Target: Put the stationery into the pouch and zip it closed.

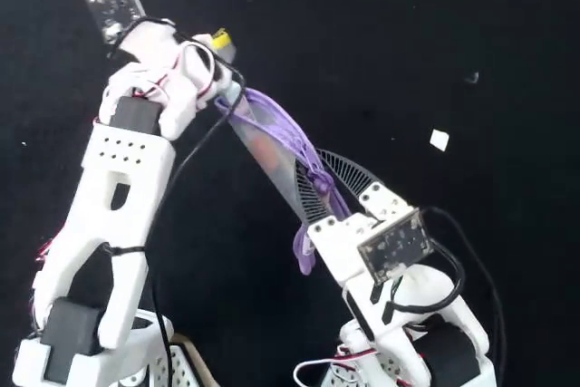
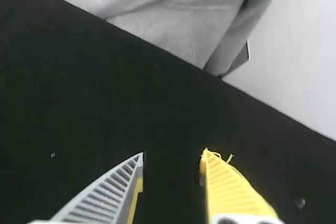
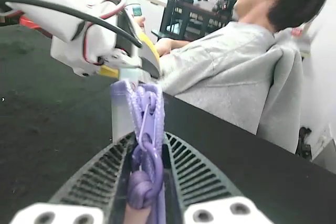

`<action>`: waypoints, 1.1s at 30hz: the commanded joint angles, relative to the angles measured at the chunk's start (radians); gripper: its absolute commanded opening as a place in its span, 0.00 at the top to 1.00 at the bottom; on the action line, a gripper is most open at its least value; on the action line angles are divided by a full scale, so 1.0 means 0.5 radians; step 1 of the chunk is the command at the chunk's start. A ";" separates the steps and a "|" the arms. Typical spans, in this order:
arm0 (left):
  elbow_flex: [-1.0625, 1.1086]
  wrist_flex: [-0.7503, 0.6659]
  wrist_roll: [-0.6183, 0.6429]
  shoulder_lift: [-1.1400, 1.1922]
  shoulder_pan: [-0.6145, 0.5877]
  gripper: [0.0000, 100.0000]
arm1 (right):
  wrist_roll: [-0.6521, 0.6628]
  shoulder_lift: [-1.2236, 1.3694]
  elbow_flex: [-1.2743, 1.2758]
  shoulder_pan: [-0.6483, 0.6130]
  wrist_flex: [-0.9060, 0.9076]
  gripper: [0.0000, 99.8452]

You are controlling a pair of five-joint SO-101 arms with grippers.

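Note:
A translucent pouch (image 1: 270,147) with a purple zipper edge hangs stretched in the air between the two arms. A pinkish shape shows faintly through its wall. My right gripper (image 1: 317,185) is shut on its near end; in the right wrist view its ribbed fingers (image 3: 189,163) clamp the purple zipper strip. The pouch's far corner (image 3: 125,90) sits against the base of my left gripper (image 1: 218,50), and I cannot tell whether it is caught there. In the left wrist view, my left gripper (image 2: 170,163) has its grey and yellow fingertips apart with only the black table between them.
The black table (image 1: 408,61) stretches to the right of the arms, with a small white scrap (image 1: 439,140) lying on it. A person in a grey top (image 3: 226,72) sits at the far edge, the grey cloth (image 2: 173,9) just beyond the table's rim.

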 commanded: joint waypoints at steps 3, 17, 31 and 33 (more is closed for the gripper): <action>-0.118 0.245 0.006 -0.107 0.290 0.82 | 0.034 -0.026 -0.020 -0.018 -0.015 0.99; -0.284 0.605 0.021 -0.473 0.290 0.82 | 0.037 -0.017 -0.008 -0.009 -0.040 0.99; 0.388 -0.193 0.021 -0.328 -0.336 0.82 | 0.018 -0.035 -0.017 -0.009 -0.160 0.99; 0.397 -0.245 0.021 -0.218 -0.302 0.82 | 0.018 -0.035 -0.017 -0.009 -0.184 0.99</action>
